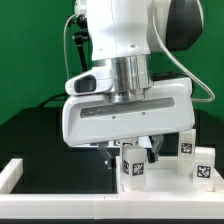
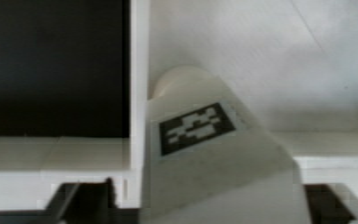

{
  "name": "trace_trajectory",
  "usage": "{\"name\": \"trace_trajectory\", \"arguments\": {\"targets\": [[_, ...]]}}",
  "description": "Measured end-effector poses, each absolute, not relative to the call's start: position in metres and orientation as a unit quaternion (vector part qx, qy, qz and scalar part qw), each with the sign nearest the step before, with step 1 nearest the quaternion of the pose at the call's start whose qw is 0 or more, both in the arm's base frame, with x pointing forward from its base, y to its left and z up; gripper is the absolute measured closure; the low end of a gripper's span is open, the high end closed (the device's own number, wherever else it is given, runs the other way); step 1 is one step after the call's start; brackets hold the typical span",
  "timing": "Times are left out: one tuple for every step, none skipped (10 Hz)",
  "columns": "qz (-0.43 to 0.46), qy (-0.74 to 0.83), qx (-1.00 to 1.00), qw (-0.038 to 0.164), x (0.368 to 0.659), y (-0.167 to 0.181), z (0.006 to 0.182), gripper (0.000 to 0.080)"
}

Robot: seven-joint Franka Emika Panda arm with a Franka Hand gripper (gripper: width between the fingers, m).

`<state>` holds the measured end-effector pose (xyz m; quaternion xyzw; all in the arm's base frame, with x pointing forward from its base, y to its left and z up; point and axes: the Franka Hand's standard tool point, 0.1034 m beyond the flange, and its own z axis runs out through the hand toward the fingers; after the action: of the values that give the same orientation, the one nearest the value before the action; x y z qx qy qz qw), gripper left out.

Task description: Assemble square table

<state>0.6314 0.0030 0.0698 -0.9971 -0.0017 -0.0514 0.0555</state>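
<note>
My gripper [image 1: 127, 152] hangs low over the table, just behind the white front rail. In the wrist view a white table leg [image 2: 211, 150] with a black-and-white tag fills the space between my two dark fingers [image 2: 87, 198], and the jaws stand close against its sides. The same leg [image 1: 133, 168] shows under the hand in the exterior view, upright. Two more tagged white legs [image 1: 186, 144] [image 1: 203, 165] stand at the exterior view's right. A broad white surface [image 2: 265, 50] behind the held leg looks like the square tabletop; in the exterior view it shows at the lower right.
A white rail frame [image 1: 20, 172] edges the black table surface [image 1: 40, 130] at the front and the exterior view's left. A green backdrop stands behind. The arm's bulky wrist blocks the middle of the scene.
</note>
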Motion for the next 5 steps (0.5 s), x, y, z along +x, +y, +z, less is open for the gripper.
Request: {"name": "trace_trajectory", "arguments": {"targets": [[-0.05, 0.038, -0.996, 0.057, 0.6316, 0.0028, 0.0699, 0.041], [-0.047, 0.083, -0.994, 0.059, 0.6316, 0.0017, 0.0697, 0.0509], [-0.044, 0.129, -0.989, 0.06, 0.6316, 0.0003, 0.0693, 0.0509], [-0.042, 0.171, -0.982, 0.062, 0.6332, -0.0009, 0.0687, 0.0509], [-0.039, 0.264, -0.961, 0.065, 0.6332, -0.0027, 0.069, 0.0509]]}}
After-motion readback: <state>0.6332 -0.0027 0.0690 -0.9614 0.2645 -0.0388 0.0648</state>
